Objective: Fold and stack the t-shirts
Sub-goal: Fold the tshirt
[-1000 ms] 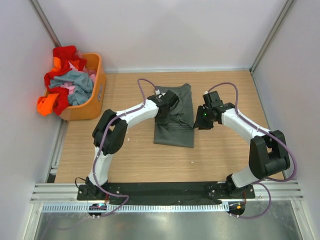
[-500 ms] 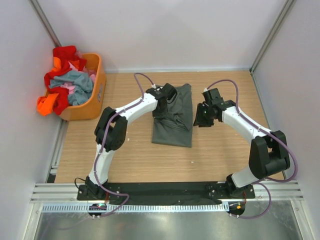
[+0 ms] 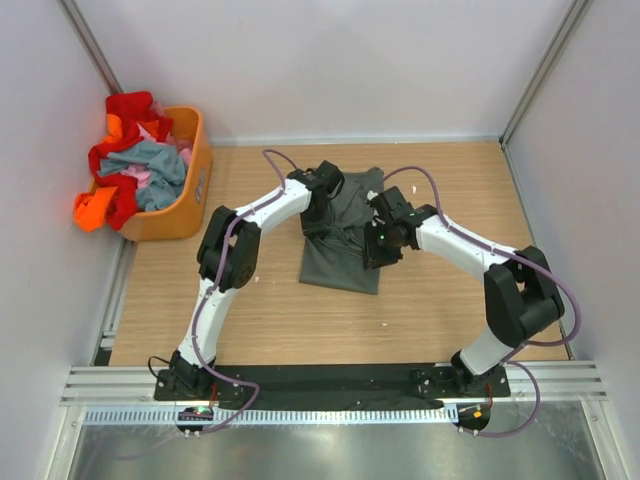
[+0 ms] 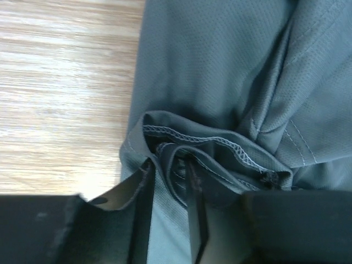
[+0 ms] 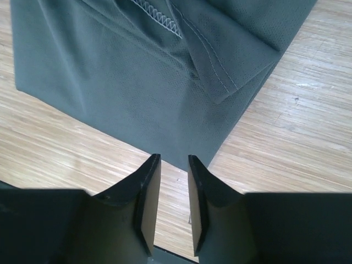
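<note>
One folded grey mesh t-shirt | left jaws apart astride stitched hem | right jaws apart, empty

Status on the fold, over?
Left end effector at bunched fold of dark grey t-shirt, grip unclear. Right end effector slightly open, empty, at its edge. Other shirts in basket, far left.

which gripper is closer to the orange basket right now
Left. The left gripper is over the dark grey t-shirt on its left side, which faces the orange basket. The right gripper is at the shirt's right edge, farther away.
</note>
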### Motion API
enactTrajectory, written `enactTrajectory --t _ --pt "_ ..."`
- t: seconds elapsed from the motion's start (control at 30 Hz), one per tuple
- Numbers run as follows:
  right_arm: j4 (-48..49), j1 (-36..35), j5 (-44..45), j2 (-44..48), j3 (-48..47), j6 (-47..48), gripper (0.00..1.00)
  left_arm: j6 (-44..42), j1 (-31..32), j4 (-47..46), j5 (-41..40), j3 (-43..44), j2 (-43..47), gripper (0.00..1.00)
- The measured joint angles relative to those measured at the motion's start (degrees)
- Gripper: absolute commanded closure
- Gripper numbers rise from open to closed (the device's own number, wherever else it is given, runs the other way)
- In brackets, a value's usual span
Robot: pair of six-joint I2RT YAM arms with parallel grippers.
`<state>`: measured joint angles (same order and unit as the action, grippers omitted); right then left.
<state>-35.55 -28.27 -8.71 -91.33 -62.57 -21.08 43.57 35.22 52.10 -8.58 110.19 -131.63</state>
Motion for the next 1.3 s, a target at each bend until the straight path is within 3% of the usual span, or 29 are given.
enactTrajectory --t 0.23,0.6,0.7,0.83,0.93,1.17,1.3 --pt "-0.5 -1.4 3.9 -4.5 -1.2 0.2 0.55 0.0 -0.1 0.0 0.9 0.0 -0.4 0.67" --pt "-0.1 -2.1 9.0 -9.4 -4.8 0.4 0.55 -0.1 -0.1 -0.1 1.1 0.0 -0.4 0.64" --pt "0.4 -2.1 9.3 -11.5 -5.6 0.2 0.59 -0.1 -0.1 -0.1 1.1 0.0 -0.4 0.64" --pt "0.9 -2.1 9.3 -13.7 -6.3 0.0 0.77 -0.3 -0.2 -0.1 1.2 0.0 -0.4 0.64" --pt "0.8 -2.1 9.5 -14.9 -7.5 -0.1 0.83 -0.3 -0.4 -0.1 1.3 0.0 -0.4 0.62" --pt "-0.6 -2.0 10.5 -15.0 -11.1 -0.1 0.88 -1.0 -0.6 0.3 1.1 0.0 0.1 0.45" --pt "-1.8 -1.2 10.4 -15.0 -13.6 -0.1 0.88 -2.1 -0.7 2.0 0.5 0.0 1.4 0.42"
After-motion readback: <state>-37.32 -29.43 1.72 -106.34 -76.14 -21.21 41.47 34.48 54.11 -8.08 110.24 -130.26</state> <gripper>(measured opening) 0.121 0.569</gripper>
